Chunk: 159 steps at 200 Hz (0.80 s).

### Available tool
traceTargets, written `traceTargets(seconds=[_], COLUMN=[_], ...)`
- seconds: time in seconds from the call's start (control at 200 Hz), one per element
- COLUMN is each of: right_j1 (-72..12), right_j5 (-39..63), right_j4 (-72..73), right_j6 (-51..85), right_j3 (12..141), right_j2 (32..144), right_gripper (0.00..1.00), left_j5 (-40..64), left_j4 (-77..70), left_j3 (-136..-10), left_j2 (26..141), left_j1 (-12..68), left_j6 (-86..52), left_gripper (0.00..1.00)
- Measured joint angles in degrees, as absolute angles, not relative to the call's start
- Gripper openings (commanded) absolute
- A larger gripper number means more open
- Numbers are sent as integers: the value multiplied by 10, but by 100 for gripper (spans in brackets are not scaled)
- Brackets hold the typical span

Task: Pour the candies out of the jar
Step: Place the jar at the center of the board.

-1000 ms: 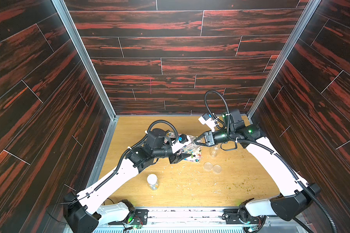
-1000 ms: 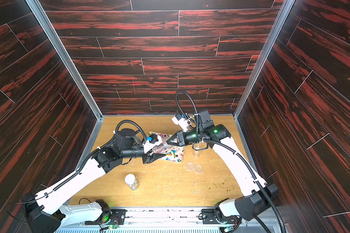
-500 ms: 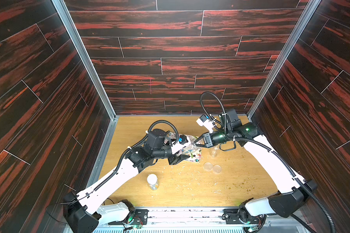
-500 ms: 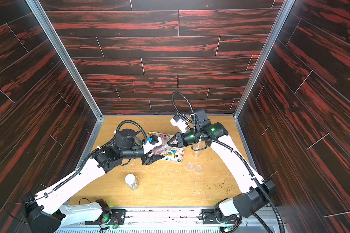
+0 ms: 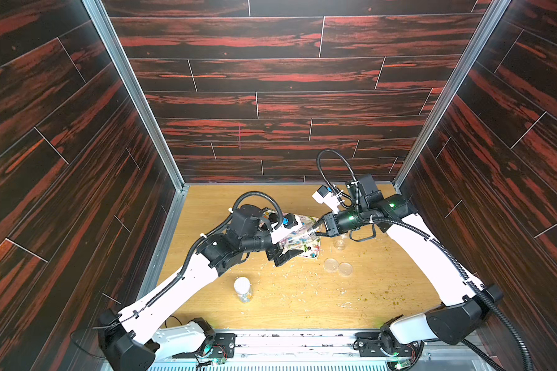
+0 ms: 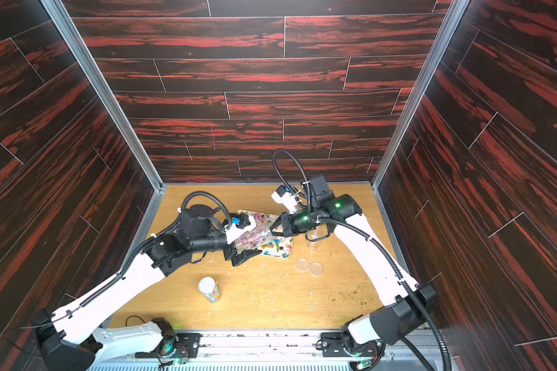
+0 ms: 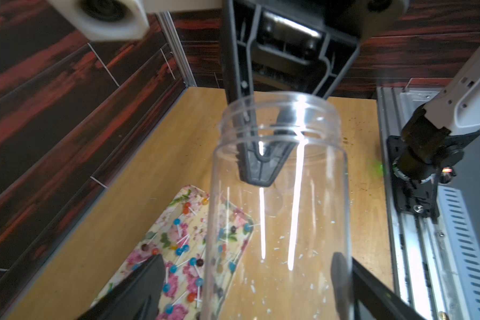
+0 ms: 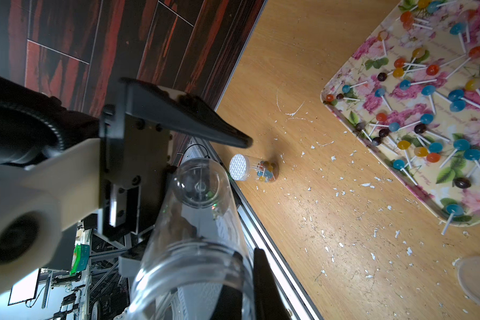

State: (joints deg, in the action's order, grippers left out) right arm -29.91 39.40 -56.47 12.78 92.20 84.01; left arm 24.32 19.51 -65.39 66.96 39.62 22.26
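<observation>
The right tool (image 7: 258, 174) is clamped on the rim of the jar (image 7: 277, 221), one finger inside its mouth, so the left tool (image 7: 247, 260) stands wide open about its body, while the candies (image 8: 428, 90) lie scattered on the floral tray (image 7: 190, 189) at the centre of the surface (image 5: 303, 305), the pour judged complete.

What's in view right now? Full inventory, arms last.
empty jar: 1, clear, in the air above the tray, between both arms
candies: many, blue, orange, red, yellow and dark, on white sticks, spread on the tray
tray: 1, pink floral on cream, mid table
lidded jar: 1, clear with white lid, a few candies inside, table front by the left arm
loose lids: 2, clear, side by side near the tray
small open jar: 1, clear, by the right arm's wrist
crumbs: many, pale and greenish, scattered on the table
table: 1, light wood
left hand: open, fingers either side of the empty jar's base
right hand: shut on the empty jar's rim
</observation>
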Motion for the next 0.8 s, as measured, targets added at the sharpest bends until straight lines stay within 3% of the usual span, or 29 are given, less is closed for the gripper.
traceTargets(seconds=[0.436, 0.797], right_j1=[-290, -143], right_j5=[351, 211], right_j4=[-567, -622], right_j6=[128, 104], right_j3=[932, 1087], right_j2=[849, 901], right_gripper=[0, 0], left_j5=[135, 94], left_j4=[153, 142], left_j3=[-588, -508], left_j2=[514, 461], left_j1=[396, 396], left_j6=[206, 136], left_gripper=[100, 100])
